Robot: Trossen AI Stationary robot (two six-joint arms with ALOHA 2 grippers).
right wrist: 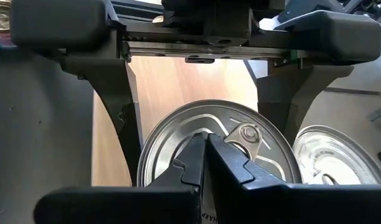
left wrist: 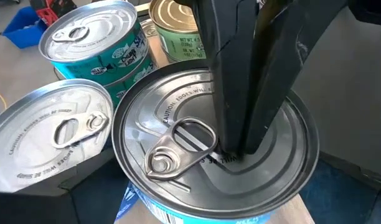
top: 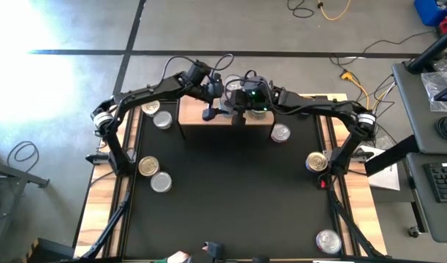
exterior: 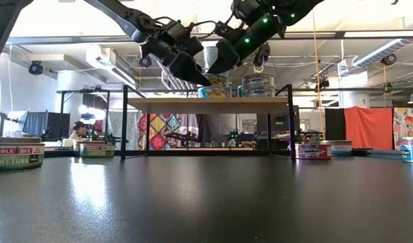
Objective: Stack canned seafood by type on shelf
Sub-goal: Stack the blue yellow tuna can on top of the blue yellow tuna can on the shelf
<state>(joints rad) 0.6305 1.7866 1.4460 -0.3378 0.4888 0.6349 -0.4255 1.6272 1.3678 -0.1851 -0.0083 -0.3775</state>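
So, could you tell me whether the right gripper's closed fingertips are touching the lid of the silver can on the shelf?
Touching. In the left wrist view the right gripper, fingers shut, presses onto the silver can's lid with no gap visible.

Cans (exterior: pixel 258 85) sit stacked on the shelf (exterior: pixel 210 104) at the tabletop's (top: pixel 231 190) far edge; loose tins lie left (top: pixel 155 175) and right (top: pixel 316 162) (one near corner too).

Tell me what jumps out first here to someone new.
Both arms crowd over the shelf at the table's far edge. The right claw, shut, presses its tips on a silver can lid while the left claw straddles that can, open. Loose cans dot both table sides.
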